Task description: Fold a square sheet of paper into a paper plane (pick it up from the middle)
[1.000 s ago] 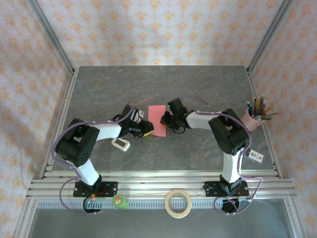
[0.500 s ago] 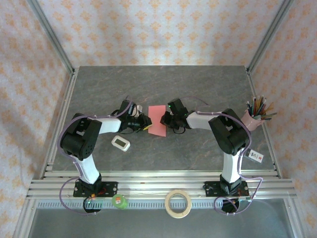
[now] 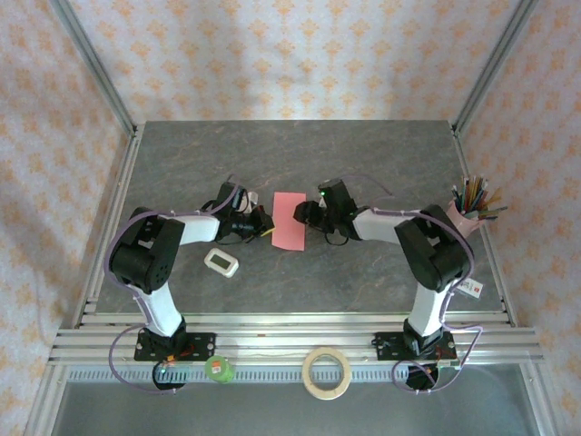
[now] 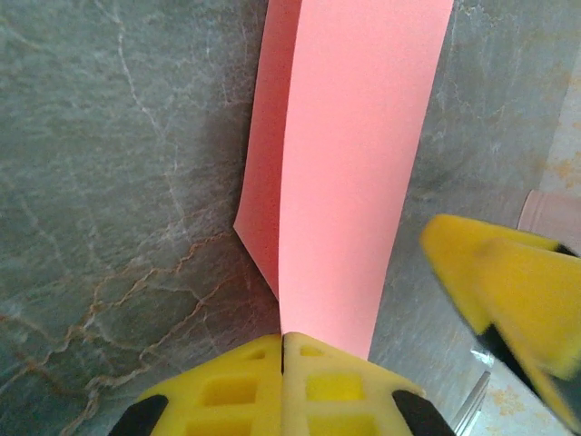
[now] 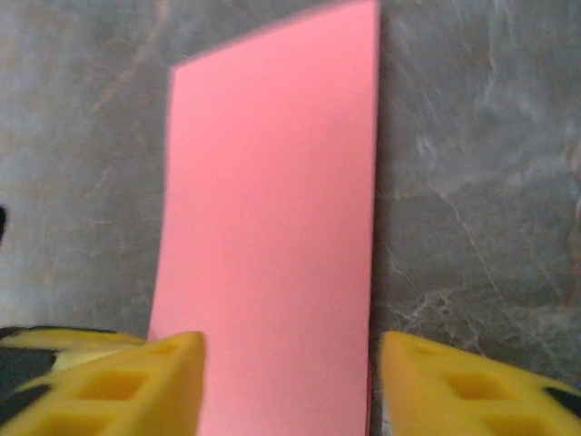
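The square sheet of paper (image 3: 289,221) lies on the grey table, folded over into a narrow pink-red strip. In the left wrist view its upper layer (image 4: 359,163) rises from a lower layer (image 4: 263,182). My left gripper (image 3: 268,228) is at the strip's left edge; its yellow fingers (image 4: 227,386) are pressed together, and the upper layer's edge runs into the seam between them (image 4: 283,343). My right gripper (image 3: 307,214) is at the strip's right edge and stands open. Its fingertips (image 5: 150,381) are at the middle of that edge.
A small white gadget (image 3: 221,262) lies near the left arm. A pink cup of pencils (image 3: 470,212) stands at the right edge, with a small tag (image 3: 467,285) nearby. On the front rail are a tape ring (image 3: 327,372) and a green object (image 3: 219,368).
My left gripper has closed fully at the paper's left edge. My right gripper has opened and its arm has drawn back slightly to the right.
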